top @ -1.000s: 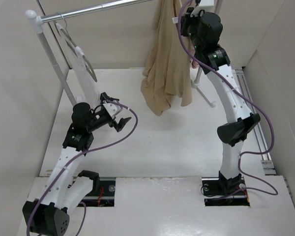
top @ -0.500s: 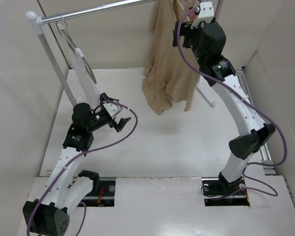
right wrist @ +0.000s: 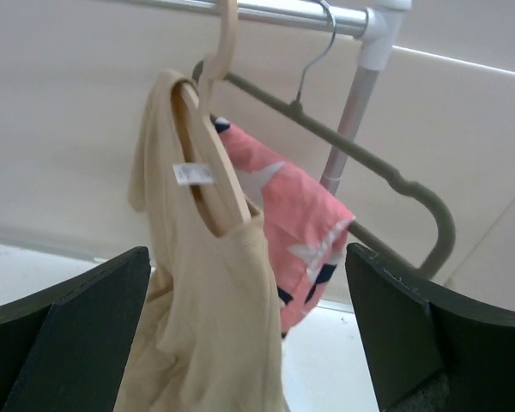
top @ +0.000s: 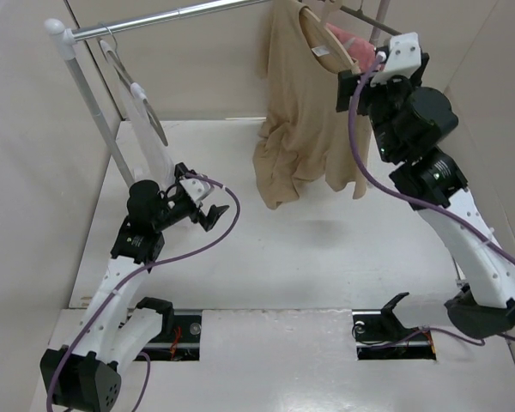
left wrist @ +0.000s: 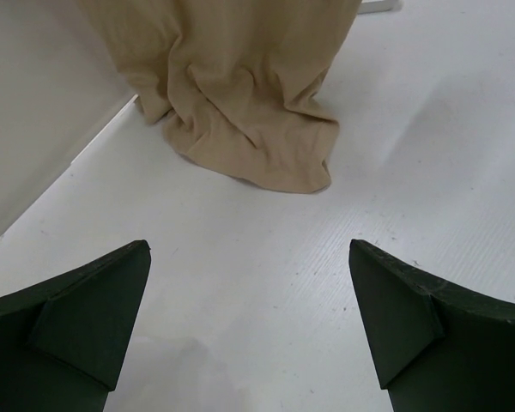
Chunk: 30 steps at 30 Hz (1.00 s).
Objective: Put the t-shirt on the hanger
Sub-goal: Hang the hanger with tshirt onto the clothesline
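Note:
The tan t-shirt hangs on the pale beige hanger, whose hook rests over the rail. The white neck label shows inside the collar. Its hem bunches low, close to the table. My right gripper stands open a short way in front of the shirt, touching nothing; from above it sits just right of the shirt. My left gripper is open and empty, low over the table, well left of the hem.
A metal rail on white posts spans the back. A white garment hangs at its left end. A pink patterned garment and a thin grey hanger hang right behind the t-shirt. Walls enclose the table.
My right gripper has opened, let go at the rail and drawn back to the right. The t-shirt now hangs free on its hanger. The left arm has not moved.

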Each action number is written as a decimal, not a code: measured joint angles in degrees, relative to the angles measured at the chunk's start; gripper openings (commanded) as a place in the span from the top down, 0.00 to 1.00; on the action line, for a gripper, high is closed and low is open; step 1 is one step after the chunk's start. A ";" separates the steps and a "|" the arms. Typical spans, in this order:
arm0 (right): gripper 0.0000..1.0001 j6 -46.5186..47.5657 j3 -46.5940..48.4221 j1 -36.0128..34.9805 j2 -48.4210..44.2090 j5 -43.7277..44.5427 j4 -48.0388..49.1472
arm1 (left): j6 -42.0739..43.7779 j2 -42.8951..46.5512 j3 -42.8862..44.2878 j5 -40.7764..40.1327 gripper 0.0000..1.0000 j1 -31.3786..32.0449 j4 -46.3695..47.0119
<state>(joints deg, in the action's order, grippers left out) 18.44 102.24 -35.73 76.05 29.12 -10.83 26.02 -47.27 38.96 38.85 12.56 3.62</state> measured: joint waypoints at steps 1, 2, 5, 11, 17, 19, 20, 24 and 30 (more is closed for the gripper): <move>0.00 0.55 -2.58 0.02 -1.92 -0.94 0.33 | -0.48 -0.07 0.00 -0.70 0.00 0.00 0.09; 0.00 0.98 -5.92 0.02 -4.09 -2.25 0.79 | -1.11 -0.15 -0.22 -1.68 0.00 0.15 0.59; 0.00 0.94 -13.90 0.35 -8.94 -7.58 1.16 | -4.31 -0.15 -2.25 -6.67 0.00 0.50 3.06; 0.00 -8.57 -40.98 5.33 -20.26 -17.05 1.05 | -9.62 -0.94 -6.93 -17.27 0.00 0.55 5.55; 0.00 -23.06 -67.12 9.60 -31.19 -16.13 -0.94 | -11.21 -1.46 -12.90 -24.20 0.00 0.96 10.73; 0.00 -28.63 -73.09 10.84 -36.74 -12.90 -1.84 | -11.17 -1.44 -15.32 -25.81 0.00 0.98 11.76; 0.00 -31.65 -75.43 11.39 -39.82 -11.02 -2.12 | -11.23 -1.42 -16.37 -26.38 0.00 0.98 12.04; 0.00 -42.05 -79.06 12.15 -49.07 -2.75 -5.05 | -12.35 -1.16 -18.73 -28.39 0.00 0.98 12.50; 0.00 -49.03 -78.95 12.15 -51.49 4.79 -8.72 | -13.99 0.55 -21.05 -29.29 0.00 0.98 13.31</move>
<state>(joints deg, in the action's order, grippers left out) -30.59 23.29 -23.57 24.56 33.91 -19.55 12.03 -46.72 17.91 9.56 13.54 16.93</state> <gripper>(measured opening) 0.995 0.997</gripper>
